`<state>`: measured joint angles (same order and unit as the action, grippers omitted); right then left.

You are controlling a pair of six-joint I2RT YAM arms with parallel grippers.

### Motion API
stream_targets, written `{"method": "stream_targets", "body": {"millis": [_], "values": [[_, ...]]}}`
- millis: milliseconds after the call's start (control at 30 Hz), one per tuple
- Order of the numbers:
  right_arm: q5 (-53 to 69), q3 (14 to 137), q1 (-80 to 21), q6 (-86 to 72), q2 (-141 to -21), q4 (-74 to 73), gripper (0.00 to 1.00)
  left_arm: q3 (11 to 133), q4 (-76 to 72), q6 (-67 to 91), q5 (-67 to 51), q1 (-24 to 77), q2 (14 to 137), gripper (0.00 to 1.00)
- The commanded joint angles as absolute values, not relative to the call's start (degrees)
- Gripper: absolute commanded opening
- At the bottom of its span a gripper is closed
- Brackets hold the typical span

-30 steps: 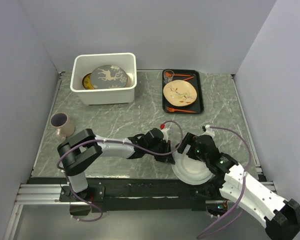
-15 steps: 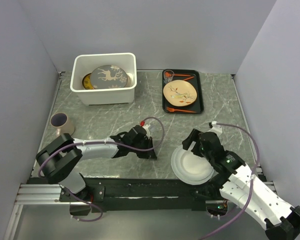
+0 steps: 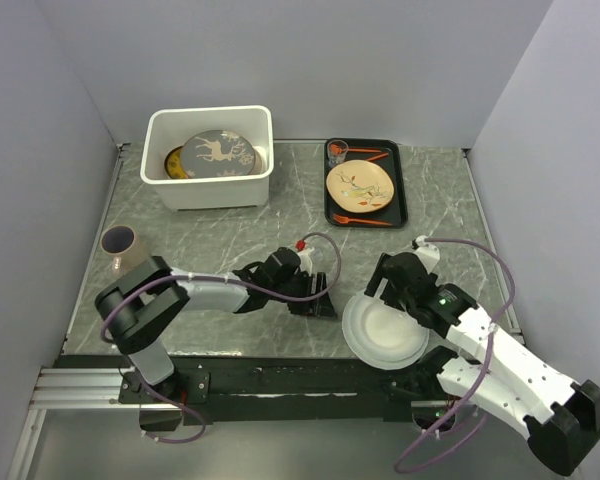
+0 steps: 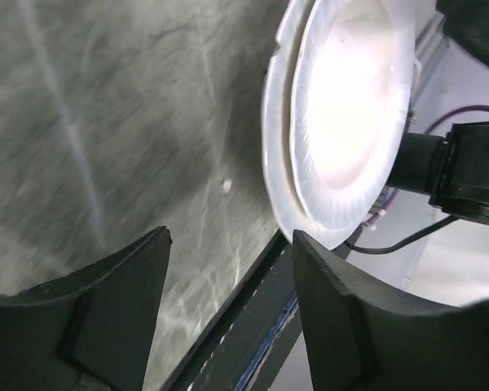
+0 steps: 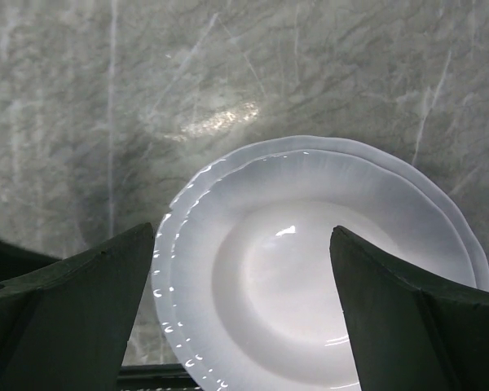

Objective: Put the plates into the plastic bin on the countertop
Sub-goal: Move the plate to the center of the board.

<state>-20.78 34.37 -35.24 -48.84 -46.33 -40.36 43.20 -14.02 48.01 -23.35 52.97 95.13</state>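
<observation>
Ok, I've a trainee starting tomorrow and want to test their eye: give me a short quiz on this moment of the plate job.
1. True or false: the plastic bin is empty.
2. Where are the white plates? A) in the bin B) on the black tray C) on the countertop, by its near edge
3. Fill in: the left hand and the right hand are both ____ (open/shut).
Key: 1 false, a dark deer plate lies in it; 2 C; 3 open, holding nothing.
</observation>
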Motion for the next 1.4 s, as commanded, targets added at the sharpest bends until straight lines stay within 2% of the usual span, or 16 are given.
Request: {"method": "stream_targets", "body": {"millis": [0, 167, 367, 467, 567, 600, 667, 933, 1367], "values": [[-21.36, 34.72, -35.51, -50.27, -43.77, -39.2, 0.96, 44.03, -28.55, 52.81, -32.32, 53.17, 99.66, 0.67], [-21.0, 34.19, -35.51, -50.1, -42.89, -38.67, 0.96, 45.88, -35.14, 55.19, -34.54, 54.14, 104.84, 0.63], [-20.83, 33.84, -35.51, -50.1, -42.72, -38.41, 0.97, 49.48, -36.38, 56.42, -34.72, 56.07, 109.68, 0.58], [-20.65, 33.4, -35.33, -49.84, -42.1, -38.06, 0.97, 50.88, -37.26, 57.3, -34.45, 56.69, 111.96, 0.51], [-20.57, 33.31, -35.42, -49.83, -41.75, -38.23, 0.97, 51.59, -36.65, 57.39, -33.49, 56.78, 113.37, 0.3], [-20.57, 33.31, -35.33, -49.75, -41.66, -38.15, 0.97, 51.59, -36.3, 57.31, -33.14, 56.78, 113.55, 0.14], [-20.57, 33.22, -35.33, -49.75, -41.05, -38.32, 0.97, 51.42, -34.37, 56.69, -31.56, 56.69, 113.21, 0.01], [-20.13, 33.05, -35.33, -49.39, -38.76, -37.62, 0.98, 43.6, -32.61, 56.34, -25.93, 53.62, 106.19, 0.01], [-13.1, 29.8, -35.33, -48.78, -39.64, -30.16, 0.98, 32.35, -24.08, 53.08, -20.48, 41.23, 97.47, 0.01]]}}
